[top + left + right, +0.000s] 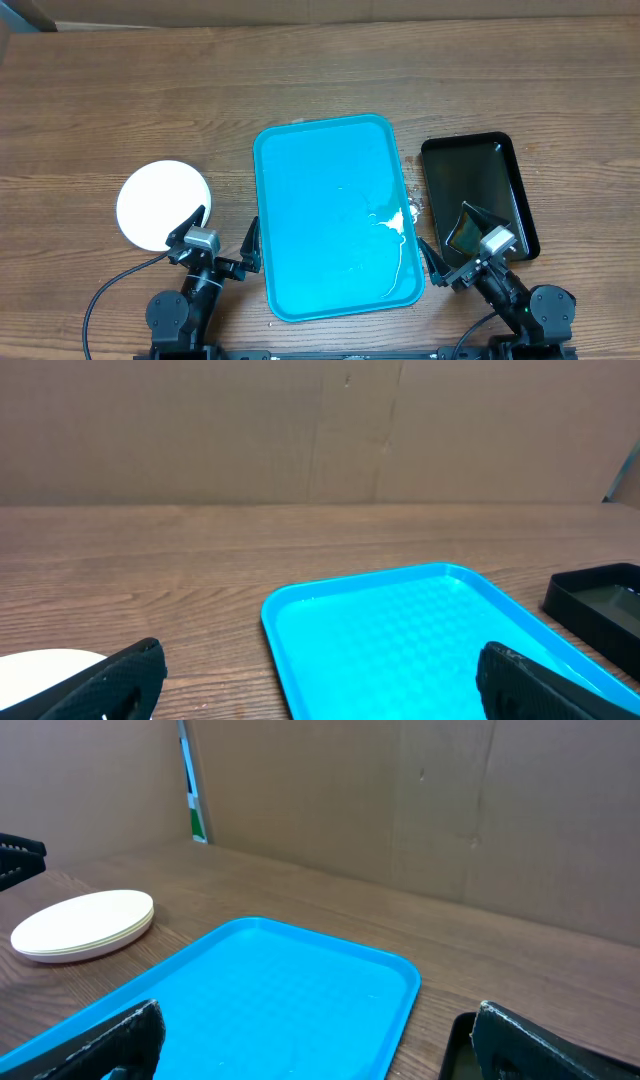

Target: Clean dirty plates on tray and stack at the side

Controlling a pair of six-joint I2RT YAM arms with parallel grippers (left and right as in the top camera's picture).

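The turquoise tray (320, 180) lies in the table's middle with no plates on it; it also shows in the left wrist view (400, 630) and the right wrist view (260, 1000). The plates (160, 203) are stacked on the table left of the tray, white on top; the stack shows in the right wrist view (85, 924), and an edge in the left wrist view (40, 665). My left gripper (222, 243) is open and empty between the stack and the tray's near left corner. My right gripper (455, 247) is open and empty by the tray's near right corner.
A glossy black tray (478, 170) sits right of the turquoise tray, also in the left wrist view (600, 605). Whitish glints show on the turquoise tray's right side. Cardboard walls stand behind the table.
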